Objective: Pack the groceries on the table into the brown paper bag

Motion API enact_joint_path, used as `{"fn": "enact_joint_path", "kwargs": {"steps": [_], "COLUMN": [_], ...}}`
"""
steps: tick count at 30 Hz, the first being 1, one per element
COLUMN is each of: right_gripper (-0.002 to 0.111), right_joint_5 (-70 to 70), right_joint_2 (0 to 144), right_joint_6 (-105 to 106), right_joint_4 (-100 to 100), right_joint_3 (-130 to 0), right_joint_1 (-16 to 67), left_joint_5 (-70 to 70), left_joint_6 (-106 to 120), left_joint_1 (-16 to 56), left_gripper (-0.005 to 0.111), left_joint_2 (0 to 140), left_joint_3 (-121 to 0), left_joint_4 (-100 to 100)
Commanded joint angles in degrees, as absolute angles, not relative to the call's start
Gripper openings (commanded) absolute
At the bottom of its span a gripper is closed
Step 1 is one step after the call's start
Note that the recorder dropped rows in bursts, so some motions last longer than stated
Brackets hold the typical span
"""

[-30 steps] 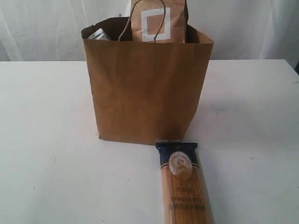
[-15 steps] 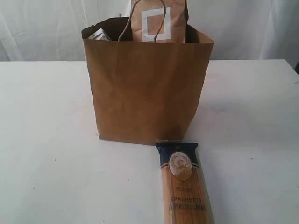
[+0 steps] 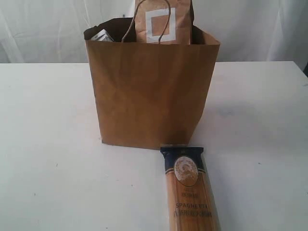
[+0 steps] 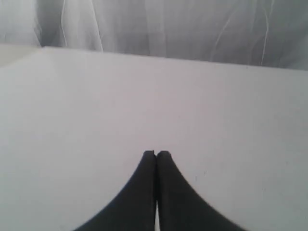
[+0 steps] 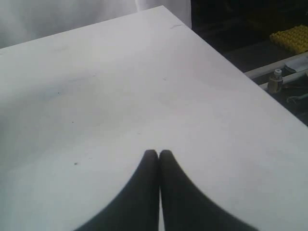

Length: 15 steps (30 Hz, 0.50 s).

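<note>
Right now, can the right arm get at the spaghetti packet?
Probably yes: the spaghetti packet lies flat on open table, with only the brown paper bag near one end. The right arm's fingers are shut, so they must open first.

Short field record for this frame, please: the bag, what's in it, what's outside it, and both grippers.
bag: brown paper bag, upright on the table, top open
in bag: brown pouch with grey square label, sticking up above the rim; grey item at the rim's left corner, too little showing to identify
outside bag: spaghetti packet, lying flat in front of the bag, dark end close to the bag's base
left gripper: shut, empty, over bare tabletop
right gripper: shut, empty, over tabletop near an edge
arms in exterior view: none visible
</note>
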State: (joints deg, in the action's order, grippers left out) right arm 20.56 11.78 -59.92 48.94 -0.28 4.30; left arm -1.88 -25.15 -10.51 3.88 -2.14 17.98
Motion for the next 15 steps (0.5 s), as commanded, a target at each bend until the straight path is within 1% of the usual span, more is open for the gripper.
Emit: {"fn": "enact_joint_path", "kwargs": {"steps": [1, 5, 9, 13, 15], "right_gripper": [0.000, 0.000, 0.000, 0.000, 0.000], "right_joint_5": [20.3, 20.3, 20.3, 20.3, 20.3], "right_joint_2": [11.9, 11.9, 11.9, 11.8, 11.8], "right_joint_6": [-60.1, -60.1, -60.1, -60.1, -60.1], "right_joint_4": [49.5, 49.5, 49.5, 49.5, 49.5], "right_joint_3": [0.0, 0.0, 0.0, 0.0, 0.0], "right_joint_1": [4.0, 4.0, 4.0, 4.0, 4.0], "left_joint_5": [-0.8, 5.8, 17.9, 30.2, 30.7], "left_joint_6": [-28.3, -28.3, -28.3, -16.1, -7.2], "left_joint_1": [-11.3, -13.2, -14.9, -15.4, -15.4], "left_gripper": [0.000, 0.000, 0.000, 0.000, 0.000], "left_joint_2": [3.4, 3.4, 1.0, 0.0, 0.0], "left_joint_3": [0.0, 0.0, -0.1, 0.0, 0.0], "left_joint_4": [19.3, 19.3, 17.3, 3.2, -1.7]}}
